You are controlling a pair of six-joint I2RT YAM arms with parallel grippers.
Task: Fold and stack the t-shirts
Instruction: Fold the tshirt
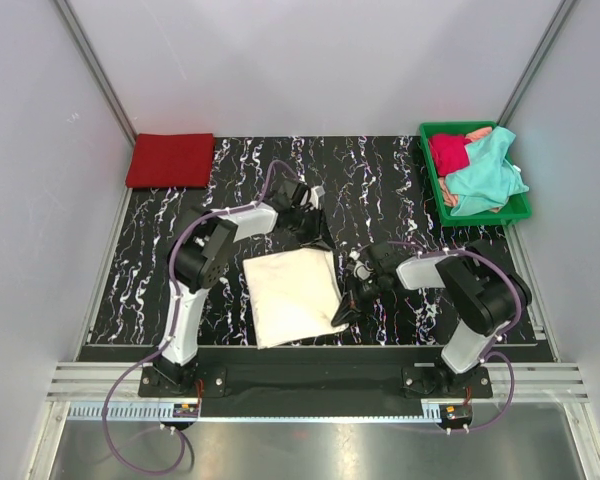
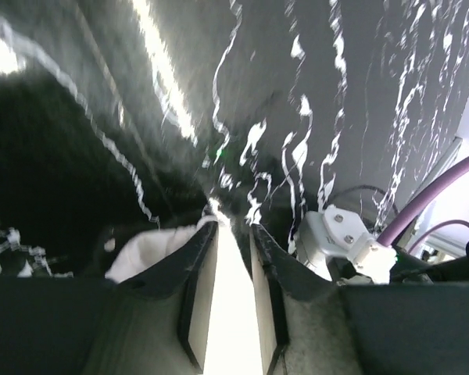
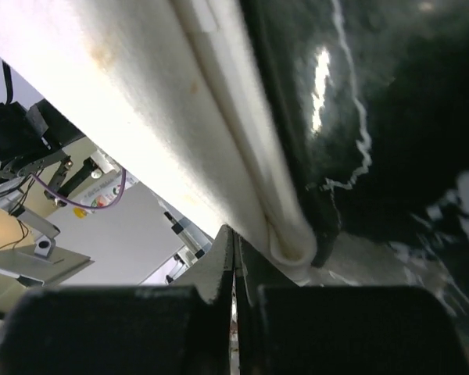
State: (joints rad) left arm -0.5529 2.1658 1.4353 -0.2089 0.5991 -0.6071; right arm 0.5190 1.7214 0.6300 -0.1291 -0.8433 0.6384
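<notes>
Tabletop [image 1: 400,180]: black, veined with white, and it carries all that follows. Left arm [image 1: 205,255] and right arm [image 1: 480,290]: one either side of the middle, both bent inward, with the right arm standing between the middle of the tabletop and the near right corner. Cream-white shirt [image 1: 290,295]: folded to a rough square, flat at the near middle between the two arms. Green tray [image 1: 427,165]: far right corner, well apart from the cream-white shirt, holding loose, unfolded cloth. Red shirt [image 1: 170,160]: folded to a neat rectangle, flat at the far left corner, with nothing on it. Teal shirt [image 1: 485,175]: crumpled in the tray, spilling over its right rim. Crimson shirt [image 1: 447,152]: bunched in the tray's far left part, touching the teal one. Peach cloth [image 1: 478,132]: small scraps showing beside those two; what kind of thing it is cannot be told. Left hand [image 1: 325,243]: at the cream-white shirt's far right corner, fingers [image 2: 199,258] a narrow way apart with a bright white strip between them. Whether that strip is cloth or glare cannot be told, though white cloth shows just beside the left finger. Right hand [image 1: 340,318]: at the shirt's right near edge, fingers pressed together, the folded hem lying against their tips. Whether a layer is nipped cannot be told.
</notes>
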